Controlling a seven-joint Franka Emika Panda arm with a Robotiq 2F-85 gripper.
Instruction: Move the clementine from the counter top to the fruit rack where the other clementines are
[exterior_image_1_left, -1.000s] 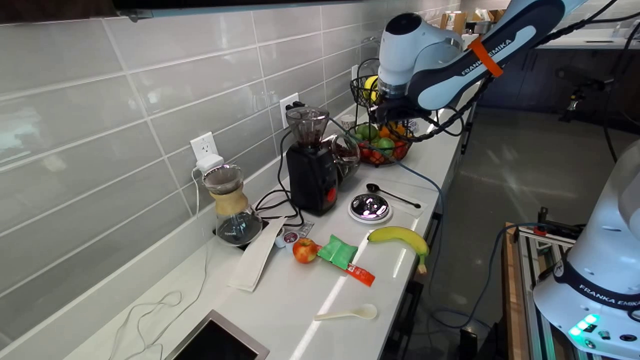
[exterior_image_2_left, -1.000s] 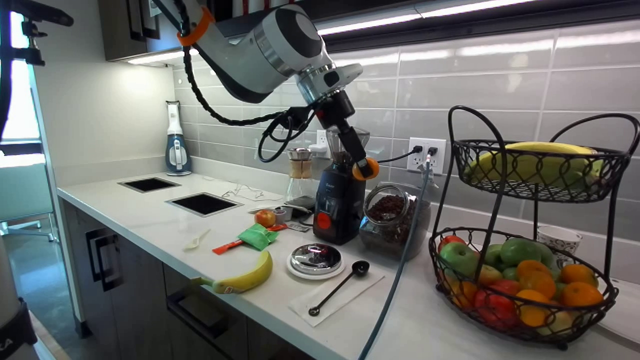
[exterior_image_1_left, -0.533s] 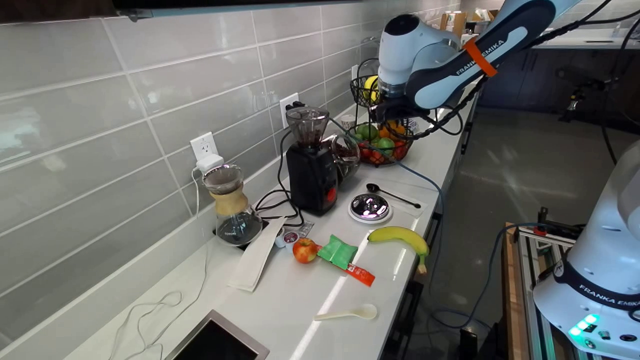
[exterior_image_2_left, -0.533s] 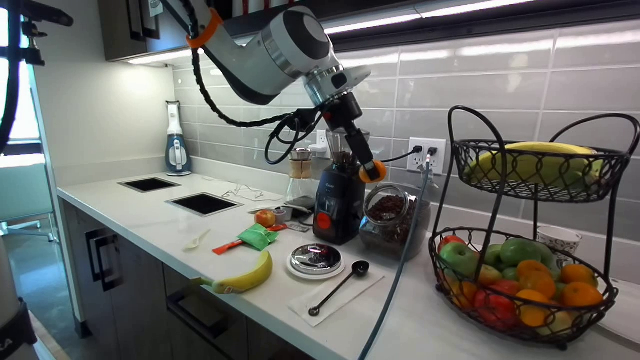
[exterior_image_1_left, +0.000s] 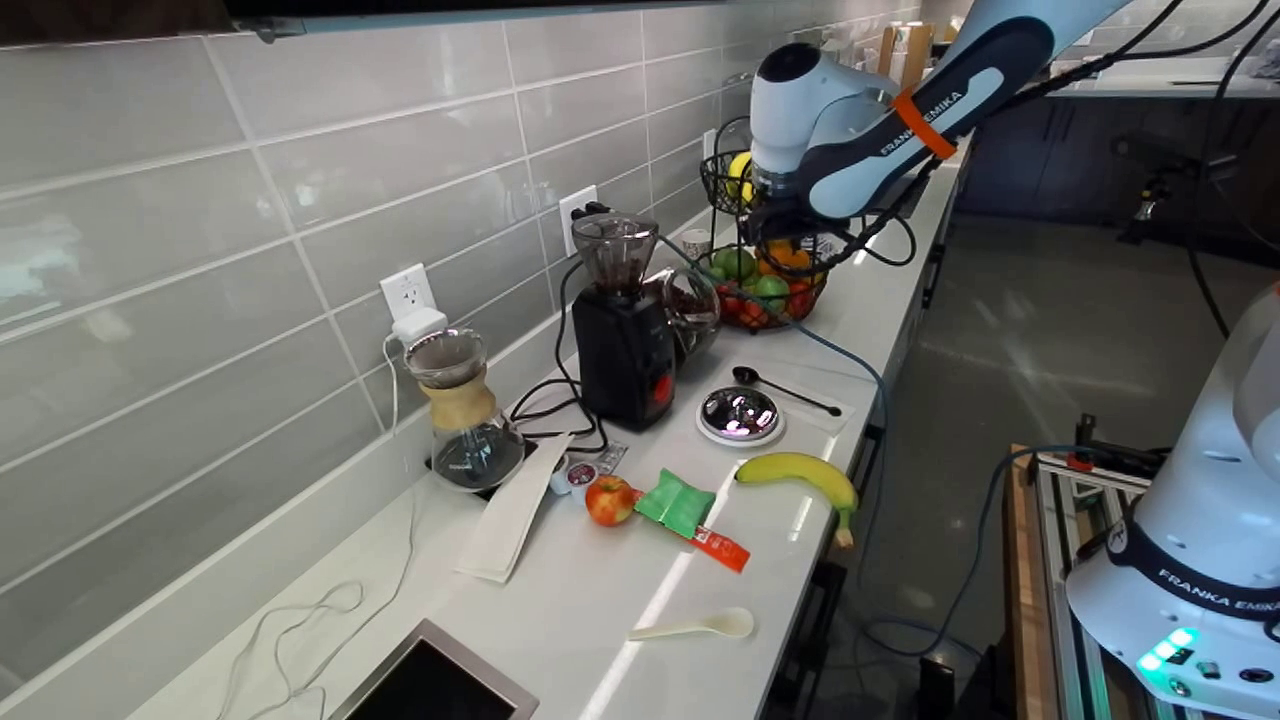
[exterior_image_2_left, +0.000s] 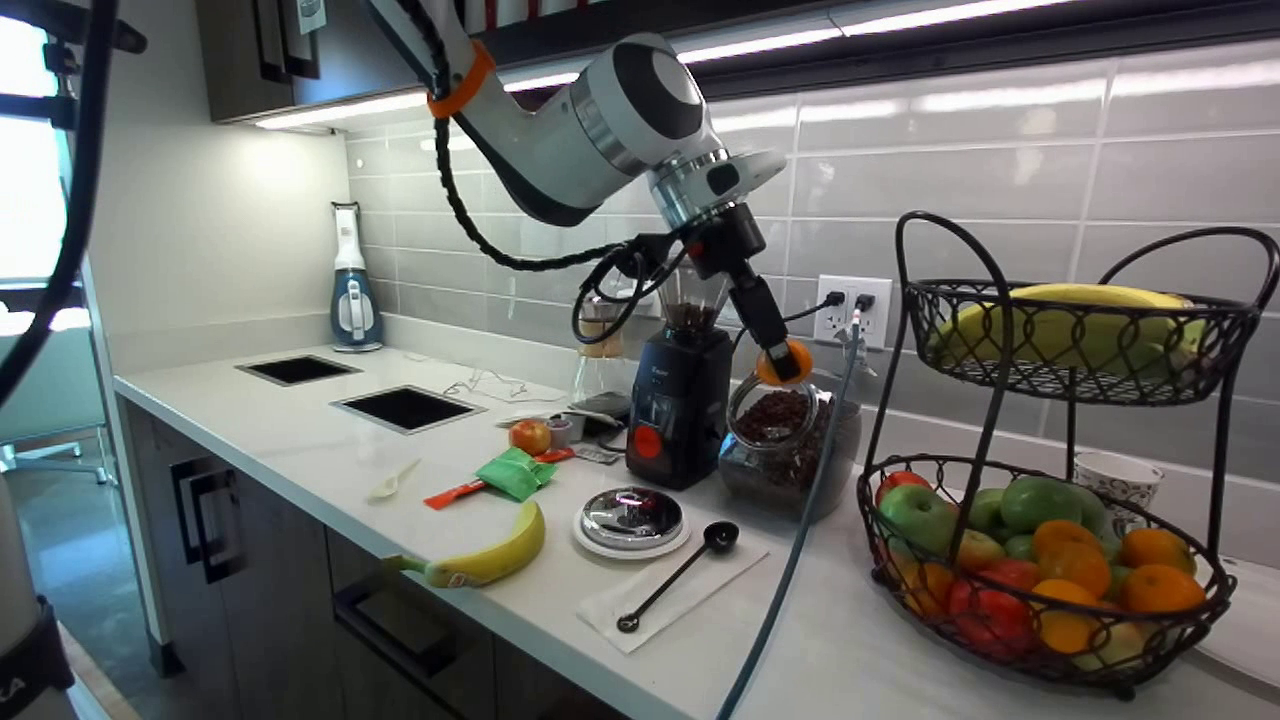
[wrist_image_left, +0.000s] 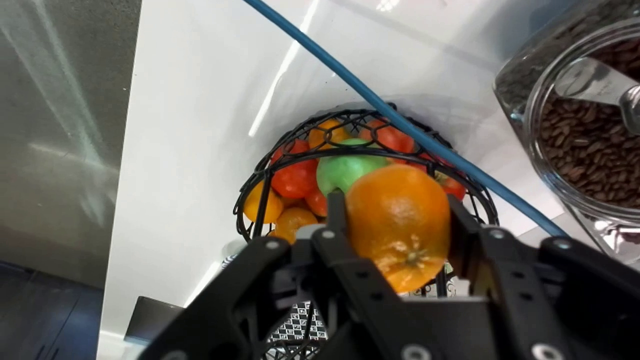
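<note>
My gripper (wrist_image_left: 395, 202) is shut on the clementine (wrist_image_left: 397, 220), with one finger on each side of it. In an exterior view the gripper (exterior_image_2_left: 778, 350) holds the clementine (exterior_image_2_left: 801, 360) in the air in front of the bean jar, left of the fruit rack (exterior_image_2_left: 985, 440). The other clementines (exterior_image_2_left: 1075, 570) lie in the rack's lower basket among red and green fruit. In the wrist view the rack (wrist_image_left: 262, 202) is below and beyond the held fruit, with clementines (wrist_image_left: 295, 224) in it. In an exterior view the arm hides the gripper tips. The white counter top (exterior_image_2_left: 830, 640) lies below.
A blue cable (exterior_image_2_left: 800, 560) crosses between gripper and rack. The rack's upper basket holds bananas (exterior_image_2_left: 1080, 330). A bean jar (exterior_image_2_left: 790, 450) and black grinder (exterior_image_2_left: 680, 400) stand by the wall. A metal lid (exterior_image_2_left: 633, 518), black scoop (exterior_image_2_left: 680, 580), banana (exterior_image_2_left: 495, 560) and apple (exterior_image_2_left: 530, 436) lie on the counter.
The gripper has moved with the clementine toward the fruit rack and slightly down, from in front of the grinder to in front of the bean jar. The objects on the counter have not moved.
</note>
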